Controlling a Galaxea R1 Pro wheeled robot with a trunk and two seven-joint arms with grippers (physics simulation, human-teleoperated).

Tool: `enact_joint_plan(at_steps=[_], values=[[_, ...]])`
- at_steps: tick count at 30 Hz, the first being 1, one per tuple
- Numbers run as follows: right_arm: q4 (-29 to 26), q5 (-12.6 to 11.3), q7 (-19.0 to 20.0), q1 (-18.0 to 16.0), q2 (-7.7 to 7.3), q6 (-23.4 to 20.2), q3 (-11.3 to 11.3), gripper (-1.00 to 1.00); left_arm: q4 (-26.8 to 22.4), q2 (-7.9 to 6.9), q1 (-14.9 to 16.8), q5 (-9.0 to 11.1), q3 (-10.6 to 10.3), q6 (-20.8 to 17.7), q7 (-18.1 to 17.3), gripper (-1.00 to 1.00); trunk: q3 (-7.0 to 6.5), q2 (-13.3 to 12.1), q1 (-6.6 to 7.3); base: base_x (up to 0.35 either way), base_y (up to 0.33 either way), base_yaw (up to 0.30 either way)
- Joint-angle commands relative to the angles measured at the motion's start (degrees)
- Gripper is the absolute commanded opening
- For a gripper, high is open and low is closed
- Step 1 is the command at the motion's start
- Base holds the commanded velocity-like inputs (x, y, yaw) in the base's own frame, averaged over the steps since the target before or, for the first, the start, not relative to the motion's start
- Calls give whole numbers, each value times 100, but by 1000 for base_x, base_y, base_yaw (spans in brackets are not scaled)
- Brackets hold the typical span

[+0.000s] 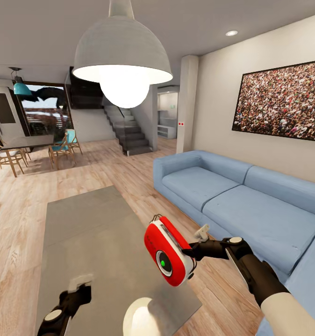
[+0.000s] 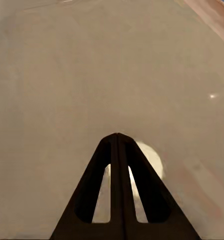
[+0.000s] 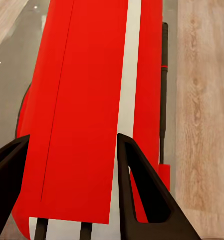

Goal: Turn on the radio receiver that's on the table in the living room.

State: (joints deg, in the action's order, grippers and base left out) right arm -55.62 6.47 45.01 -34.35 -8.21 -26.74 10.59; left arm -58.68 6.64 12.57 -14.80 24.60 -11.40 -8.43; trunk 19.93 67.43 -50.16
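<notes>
Left to right, then.
Left gripper: low over the table, fingers pressed together, carrying nothing.
Radio receiver: lifted clear of the table, off its right edge, dial with green light facing the robot; long axis tilted.
Right gripper: fingers pinching the radio's red body from its right side.
Nearer arm: judged the free left, just left of and below the dial.
Obstructions: none seen between left fingers and dial.
Surroundings: blue sofa at right; pendant lamp above.
</notes>
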Motion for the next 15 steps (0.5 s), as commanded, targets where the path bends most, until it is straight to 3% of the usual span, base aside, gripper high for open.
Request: enact_joint_plan(at_steps=[1,3,6,12,15], values=[[-4,-37,-49,-2,10,-16,60,-100,113,-9,0,3,162,115,-4,-100,-1,0,0,0,0,0],[1,-35,-122,-2,23,-28,231,-100,349,-20,0,2,381,317,12,-100,-1,0,0,0,0,0],[5,-41,-173,-2,62,-45,494,-100,500,-17,0,-8,516,454,22,-100,-1,0,0,0,0,0],[9,-34,-390,-2,271,-356,658,-100,546,-26,0,-13,518,501,11,-100,-1,0,0,0,0,0],[54,-29,-829,4,416,-436,690,-100,554,-23,-2,-38,532,517,17,-100,-1,0,0,0,0,0]])
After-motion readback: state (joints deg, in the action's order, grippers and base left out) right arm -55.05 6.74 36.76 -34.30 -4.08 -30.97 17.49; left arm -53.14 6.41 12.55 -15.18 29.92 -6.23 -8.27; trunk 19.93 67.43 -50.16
